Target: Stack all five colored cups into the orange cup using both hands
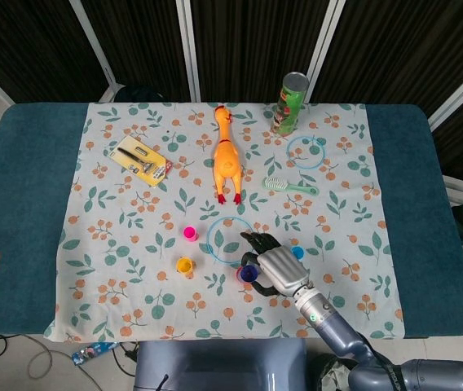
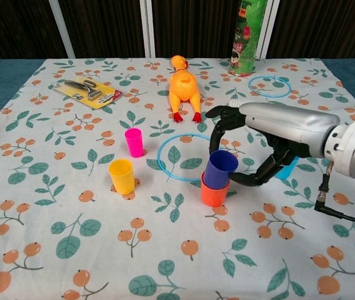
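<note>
A purple cup (image 2: 220, 170) (image 1: 249, 274) sits slightly tilted in the mouth of the orange cup (image 2: 214, 194) on the cloth. My right hand (image 2: 271, 128) (image 1: 276, 267) reaches in from the right and holds the purple cup, fingers curved over its far rim and thumb against its near side. A light blue cup (image 2: 285, 169) (image 1: 297, 252) stands just behind that hand, partly hidden. The pink cup (image 2: 134, 142) (image 1: 190, 234) and the yellow cup (image 2: 122, 175) (image 1: 184, 265) stand upright to the left. The tip of my left hand shows at the left edge of the head view.
A blue ring (image 2: 184, 157) lies just behind the orange cup. Further back are a rubber chicken (image 2: 184, 84), a green can (image 2: 247, 37), a second ring (image 2: 270, 85), a brush (image 1: 288, 186) and a carded tool pack (image 2: 89, 92).
</note>
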Robot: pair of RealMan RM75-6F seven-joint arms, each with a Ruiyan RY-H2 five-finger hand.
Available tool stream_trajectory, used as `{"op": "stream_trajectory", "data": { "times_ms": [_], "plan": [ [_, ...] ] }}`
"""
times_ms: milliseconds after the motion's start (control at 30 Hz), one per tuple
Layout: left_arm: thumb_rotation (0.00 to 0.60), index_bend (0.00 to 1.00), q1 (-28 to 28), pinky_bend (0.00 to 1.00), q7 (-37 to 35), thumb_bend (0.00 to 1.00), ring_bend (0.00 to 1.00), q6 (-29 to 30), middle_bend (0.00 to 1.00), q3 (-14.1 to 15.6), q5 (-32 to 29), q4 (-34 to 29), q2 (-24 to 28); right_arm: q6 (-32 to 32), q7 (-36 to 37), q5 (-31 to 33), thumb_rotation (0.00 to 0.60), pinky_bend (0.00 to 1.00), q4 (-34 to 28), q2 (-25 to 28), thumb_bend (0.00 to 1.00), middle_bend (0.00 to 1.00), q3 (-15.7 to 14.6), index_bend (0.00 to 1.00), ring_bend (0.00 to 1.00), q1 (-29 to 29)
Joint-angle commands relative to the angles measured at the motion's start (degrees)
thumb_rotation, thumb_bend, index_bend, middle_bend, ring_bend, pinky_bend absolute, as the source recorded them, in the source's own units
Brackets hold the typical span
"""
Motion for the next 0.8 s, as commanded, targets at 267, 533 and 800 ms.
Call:
{"op": "stream_trajectory", "data": {
  "times_ms": [267,533,800],
  "plan": [
    [0.6,0.04,-0.26,0.0,-0.43,0.19,0.0,-0.52,0.0,0.21,0.49,0.15,0.0,-2.79,-1.12,3.26,0.6,0.1,1.07,1.08,0.43,0.0,-0.55,0.07,0.0,1.01],
    [0.6,0.09,-0.97,0.0,-1.55,0.17,0.0,-2.41,0.0,2.21,4.25,0.64,1.06,-0.1,0.16,2.22,0.6,0.1,-0.29,7.58,0.38,0.0,-0.1,0.05,0.0,-0.6],
    [0.6,0.11,-2.3,0.0,-4.55,0.15,0.0,-4.29,0.0,5.83,12.29,-0.26,1.68,11.13,7.0,-6.55,0.6,0.1,-2.45,16.13,0.35,0.0,-0.84,0.06,0.0,-7.77]
  ]
}}
